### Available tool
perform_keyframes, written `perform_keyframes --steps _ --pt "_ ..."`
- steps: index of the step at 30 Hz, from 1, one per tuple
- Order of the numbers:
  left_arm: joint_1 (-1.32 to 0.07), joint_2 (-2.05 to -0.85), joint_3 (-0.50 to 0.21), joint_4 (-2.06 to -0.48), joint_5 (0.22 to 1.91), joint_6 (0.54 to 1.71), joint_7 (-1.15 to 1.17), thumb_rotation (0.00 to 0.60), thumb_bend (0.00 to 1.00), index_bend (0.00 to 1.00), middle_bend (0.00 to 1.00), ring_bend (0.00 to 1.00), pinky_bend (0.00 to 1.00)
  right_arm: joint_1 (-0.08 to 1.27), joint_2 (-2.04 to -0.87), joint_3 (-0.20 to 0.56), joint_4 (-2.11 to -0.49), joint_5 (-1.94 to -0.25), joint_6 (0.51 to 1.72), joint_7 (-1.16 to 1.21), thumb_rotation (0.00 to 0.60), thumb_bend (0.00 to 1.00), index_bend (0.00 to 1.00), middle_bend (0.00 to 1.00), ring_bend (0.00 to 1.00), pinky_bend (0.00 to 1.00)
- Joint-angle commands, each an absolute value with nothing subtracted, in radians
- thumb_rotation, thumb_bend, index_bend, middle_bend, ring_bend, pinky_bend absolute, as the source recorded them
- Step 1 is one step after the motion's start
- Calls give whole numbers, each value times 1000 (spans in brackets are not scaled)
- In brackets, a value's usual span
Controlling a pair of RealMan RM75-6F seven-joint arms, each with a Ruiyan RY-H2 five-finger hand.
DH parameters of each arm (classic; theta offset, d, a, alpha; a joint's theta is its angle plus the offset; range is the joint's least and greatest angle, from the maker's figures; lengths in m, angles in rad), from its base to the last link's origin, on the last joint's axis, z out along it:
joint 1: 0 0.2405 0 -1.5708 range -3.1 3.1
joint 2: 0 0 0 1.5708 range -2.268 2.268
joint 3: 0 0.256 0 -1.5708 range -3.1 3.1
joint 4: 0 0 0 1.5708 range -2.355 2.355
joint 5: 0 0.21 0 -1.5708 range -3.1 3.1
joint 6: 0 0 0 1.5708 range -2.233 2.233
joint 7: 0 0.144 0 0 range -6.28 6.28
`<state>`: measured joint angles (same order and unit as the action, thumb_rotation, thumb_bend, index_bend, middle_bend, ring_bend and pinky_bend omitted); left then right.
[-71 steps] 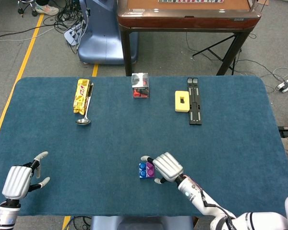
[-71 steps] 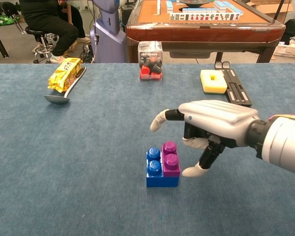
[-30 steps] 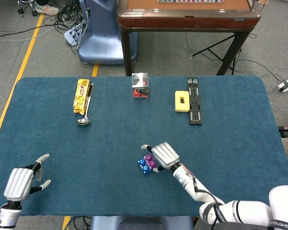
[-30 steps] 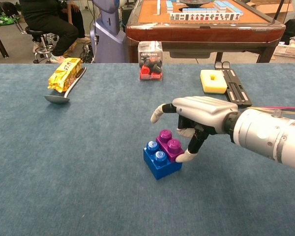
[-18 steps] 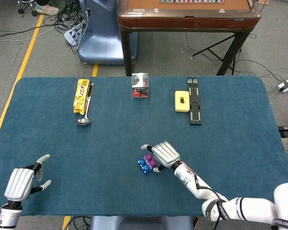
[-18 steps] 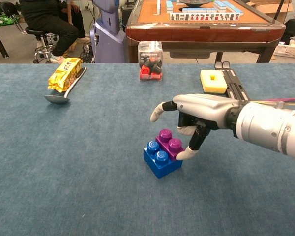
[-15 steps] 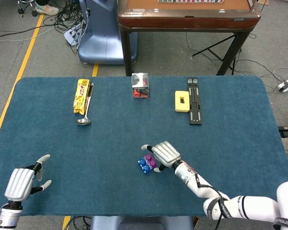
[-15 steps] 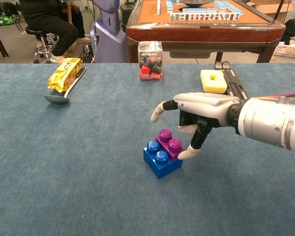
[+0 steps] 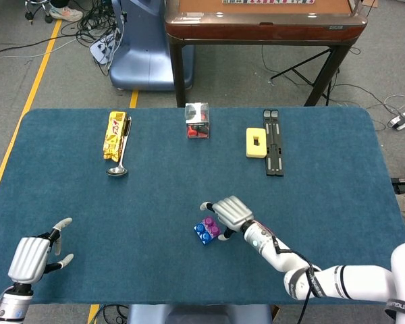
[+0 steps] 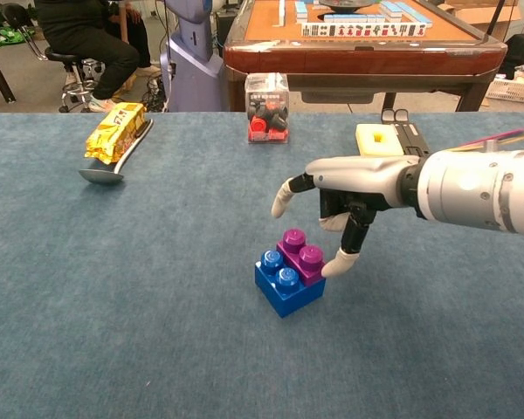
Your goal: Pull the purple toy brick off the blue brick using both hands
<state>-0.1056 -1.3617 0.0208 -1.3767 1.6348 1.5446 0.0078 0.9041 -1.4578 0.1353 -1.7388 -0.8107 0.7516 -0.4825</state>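
Note:
The purple brick sits pressed onto the blue brick, and the pair rests turned at an angle on the blue tablecloth; the purple brick and blue brick also show in the head view. My right hand hovers just right of and above them, fingers spread and holding nothing. One fingertip hangs down beside the purple brick's right edge, very close or barely touching. The same right hand shows in the head view. My left hand rests far off at the table's near left corner, empty.
At the far side lie a yellow snack packet with a spoon beside it, a clear box of red and black parts, a yellow block and a black bar. A wooden game table stands behind.
The brick pair was pushed away and turned by my right hand. Over the last second the hand has moved slightly forward. The left hand has barely moved.

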Motion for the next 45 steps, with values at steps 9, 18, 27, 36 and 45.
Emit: perform_keyframes --steps 9,18,27,36,45 --pt "-105 -1362 21 -1378 1634 1545 7 600 72 253 681 677 908 997 -1445 97 -1756 -681 761 -542 600 70 247 1000 1000 1000" --pt "-105 -1364 22 -1377 1634 1545 7 600 72 252 681 677 908 1027 -1453 71 -1744 -656 765 -531 600 71 247 1000 1000 1000" --pt "-103 -1366 23 -1374 1633 1543 6 600 72 252 681 677 908 1041 -1463 55 -1727 -658 766 -509 600 106 308 1000 1000 1000" --pt "-102 -1370 25 -1368 1633 1542 3 600 72 252 681 677 908 1051 -1474 44 -1715 -664 771 -493 600 153 365 1000 1000 1000" --pt "-103 -1370 24 -1368 1634 1542 3 600 72 252 681 677 908 1044 -1479 34 -1708 -688 789 -477 600 197 494 1000 1000 1000"
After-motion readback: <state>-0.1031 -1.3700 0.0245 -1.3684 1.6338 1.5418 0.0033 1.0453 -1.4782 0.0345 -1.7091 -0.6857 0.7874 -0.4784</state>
